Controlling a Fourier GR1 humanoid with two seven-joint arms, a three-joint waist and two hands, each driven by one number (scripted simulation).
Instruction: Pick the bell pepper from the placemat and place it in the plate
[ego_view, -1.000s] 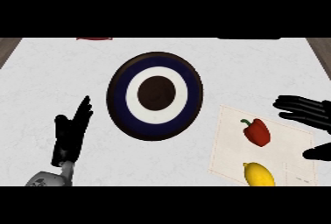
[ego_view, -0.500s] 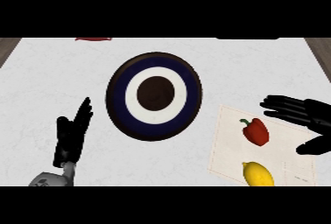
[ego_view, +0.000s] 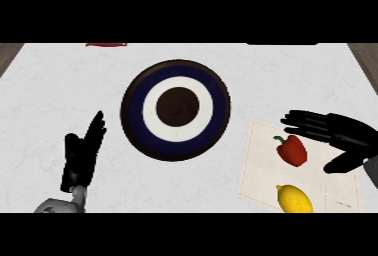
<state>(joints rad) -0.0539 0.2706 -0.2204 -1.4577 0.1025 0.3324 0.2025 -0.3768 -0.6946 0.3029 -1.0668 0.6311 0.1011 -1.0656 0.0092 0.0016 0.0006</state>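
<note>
Your right robot hand hovers spread just beside the bell pepper. It looks light, glossy and probably slippery (stem pointing up-left), so wrap its broad middle.

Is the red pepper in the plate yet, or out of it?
Out. The bell pepper lies on the placemat beside a lemon; the plate holds nothing. The right hand is open near the pepper.

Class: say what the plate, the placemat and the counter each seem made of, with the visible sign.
Plate: probably glazed ceramic; smooth navy, white and brown rings. Placemat: likely matte cloth or paper; thin, flat, pale beige sheet. Counter: perhaps stone or laminate; white with faint grey mottling.
</note>
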